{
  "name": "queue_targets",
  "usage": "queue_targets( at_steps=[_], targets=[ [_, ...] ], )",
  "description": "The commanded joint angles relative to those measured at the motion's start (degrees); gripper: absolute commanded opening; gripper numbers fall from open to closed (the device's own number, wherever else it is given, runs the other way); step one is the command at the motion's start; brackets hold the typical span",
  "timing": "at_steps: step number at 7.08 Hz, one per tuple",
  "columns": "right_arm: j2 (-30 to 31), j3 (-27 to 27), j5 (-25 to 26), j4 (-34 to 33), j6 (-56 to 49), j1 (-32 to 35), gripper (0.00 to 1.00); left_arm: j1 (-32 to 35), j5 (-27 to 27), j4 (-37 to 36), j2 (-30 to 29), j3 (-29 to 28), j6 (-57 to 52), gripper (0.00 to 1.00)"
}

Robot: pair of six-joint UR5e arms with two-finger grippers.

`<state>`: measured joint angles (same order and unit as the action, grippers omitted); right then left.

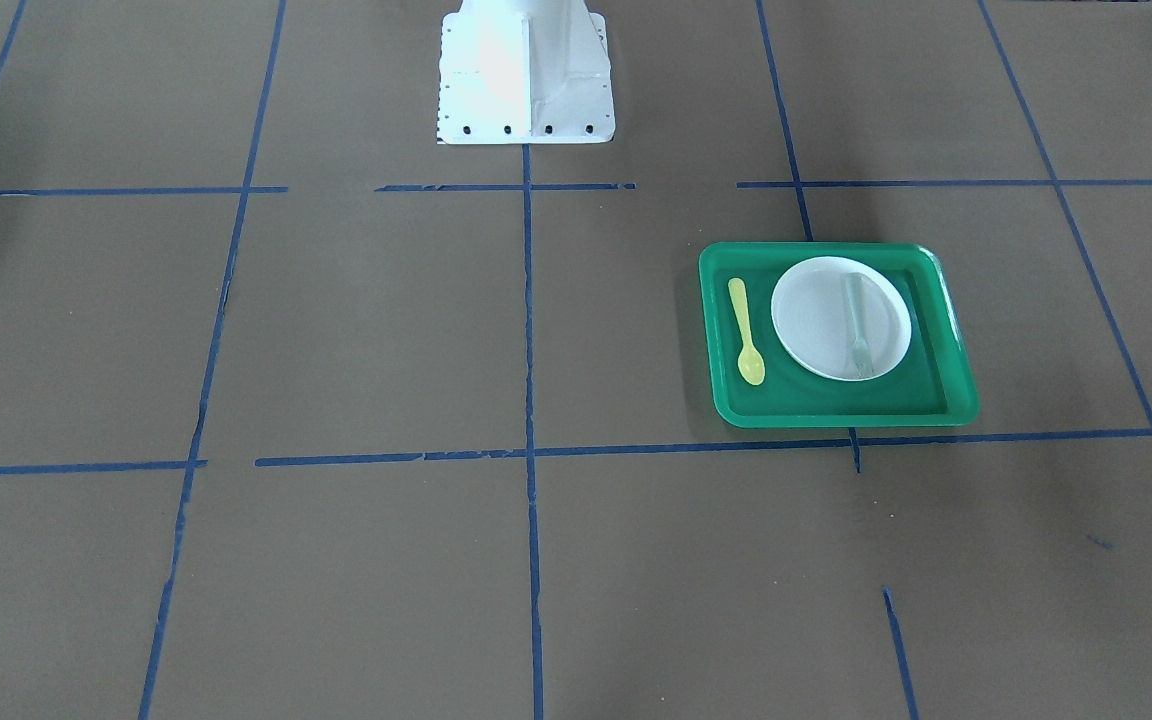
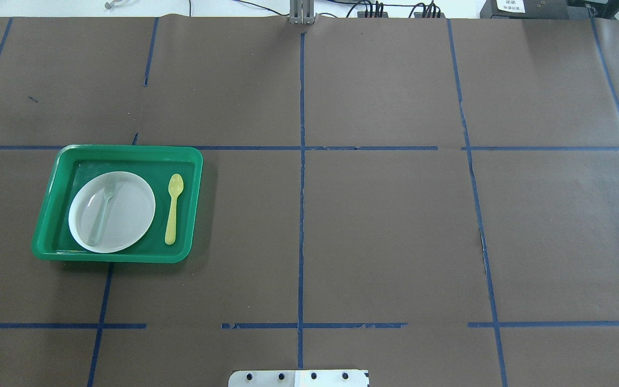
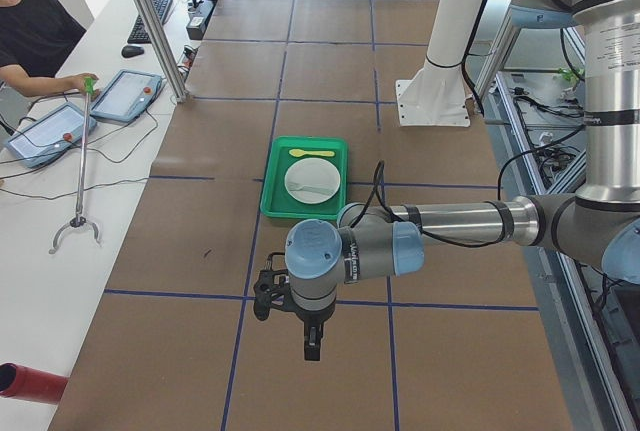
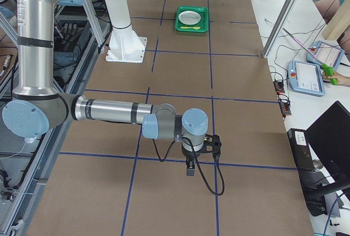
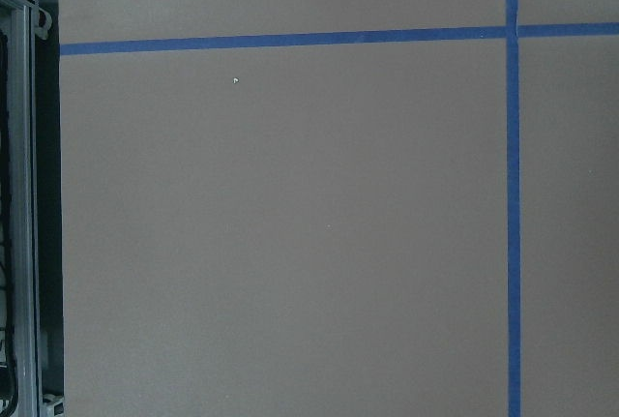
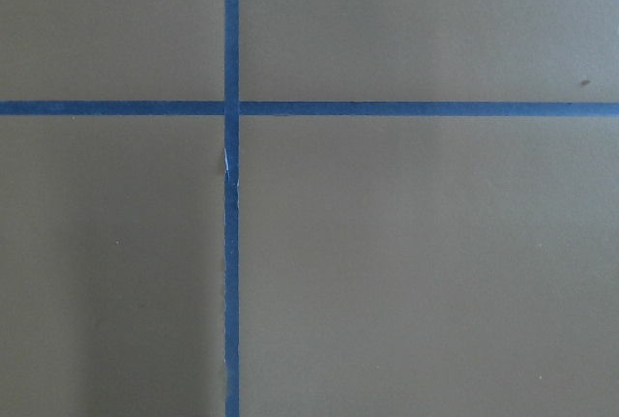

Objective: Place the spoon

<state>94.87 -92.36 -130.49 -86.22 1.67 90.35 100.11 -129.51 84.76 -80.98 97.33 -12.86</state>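
Note:
The yellow spoon (image 1: pixel 746 331) lies flat in the green tray (image 1: pixel 836 415), beside the white plate (image 1: pixel 816 320), apart from it. It also shows in the overhead view (image 2: pixel 174 208), to the right of the plate (image 2: pixel 127 215) in the tray (image 2: pixel 110 257). A pale translucent fork (image 2: pixel 102 209) lies on the plate. My left gripper (image 3: pixel 312 346) hangs over bare table far from the tray. My right gripper (image 4: pixel 190 167) hangs at the table's other end. Neither shows in the overhead or front view, so I cannot tell whether they are open or shut. Both wrist views show only brown table and blue tape, save for a metal frame rail beyond the table's edge in the left one.
The white robot base (image 1: pixel 526 80) stands at the table's middle edge. Blue tape lines (image 2: pixel 301 215) grid the brown table. An operator (image 3: pixel 30 31), tablets (image 3: pixel 130 94) and a reacher tool (image 3: pixel 78 191) are at a side bench.

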Motion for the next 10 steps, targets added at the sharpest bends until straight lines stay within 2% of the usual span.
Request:
queue_targets(
  at_steps=[1,2,3,5,7,8,9,10],
  targets=[
    [-0.03,-0.01,0.06,0.0,0.0,0.0,1.0,0.08,0.23,-0.21,1.17,3.36,-0.14,1.0],
    [-0.03,0.07,-0.02,0.0,0.0,0.0,1.0,0.17,0.23,-0.21,1.44,5.13,-0.15,1.0],
    [-0.03,-0.01,0.06,0.0,0.0,0.0,1.0,-0.01,0.23,0.14,1.53,3.49,-0.58,1.0],
    [-0.03,-0.01,-0.02,0.0,0.0,0.0,1.0,-0.01,4.78,0.32,2.84,3.4,-0.67,1.0],
    [-0.03,-0.01,0.06,0.0,0.0,0.0,1.0,-0.09,5.15,-0.37,0.32,3.13,-0.24,1.0],
    [-0.03,-0.01,0.06,0.0,0.0,0.0,1.0,-0.1,4.89,-3.26,-0.66,3.39,-0.32,1.0],
    [-0.03,-0.01,-0.02,0.0,0.0,0.0,1.0,-0.1,4.1,-3.02,-0.84,3.65,-0.5,1.0],
    [-0.03,-0.01,0.06,0.0,0.0,0.0,1.0,-0.44,-1.3,-3.2,-2.67,3.48,-0.32,1.0]
  ],
)
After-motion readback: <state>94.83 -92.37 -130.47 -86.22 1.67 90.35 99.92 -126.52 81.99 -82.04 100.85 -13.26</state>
